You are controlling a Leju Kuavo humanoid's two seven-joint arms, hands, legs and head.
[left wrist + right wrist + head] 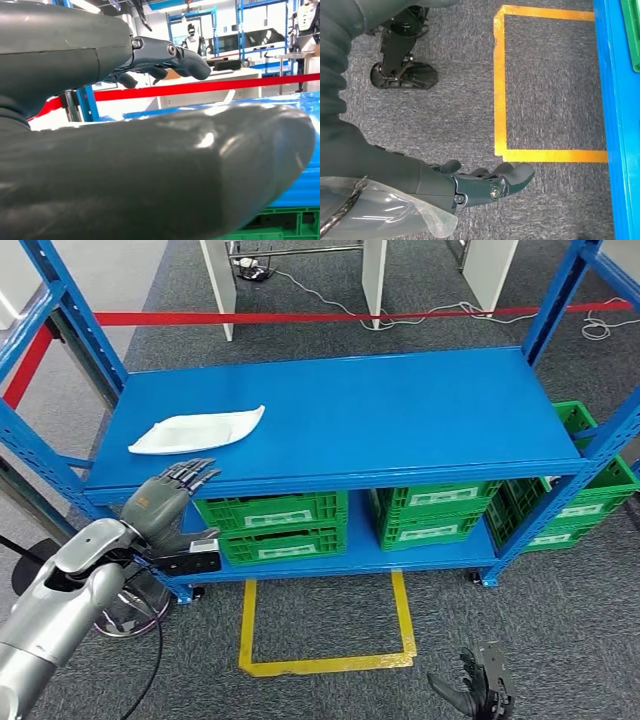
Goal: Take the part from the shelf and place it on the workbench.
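Reaching for the flat white plastic part point(198, 430), left hand point(167, 502), fingers apart and empty, should slide under its near edge; right hand point(477, 686) hangs empty, fingers loosely spread.

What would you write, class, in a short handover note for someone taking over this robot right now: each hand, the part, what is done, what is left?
Left hand: open, fingers extended, raised at the front edge of the blue shelf, just short of the white part; holds nothing.
Right hand: open, hanging low over the grey carpet near the yellow floor marking.
Part: lies flat on the shelf's top level, left side, untouched.
Done: the left hand is up at the shelf.
Left: grasp the part, lift it, carry it to the workbench and set it down.
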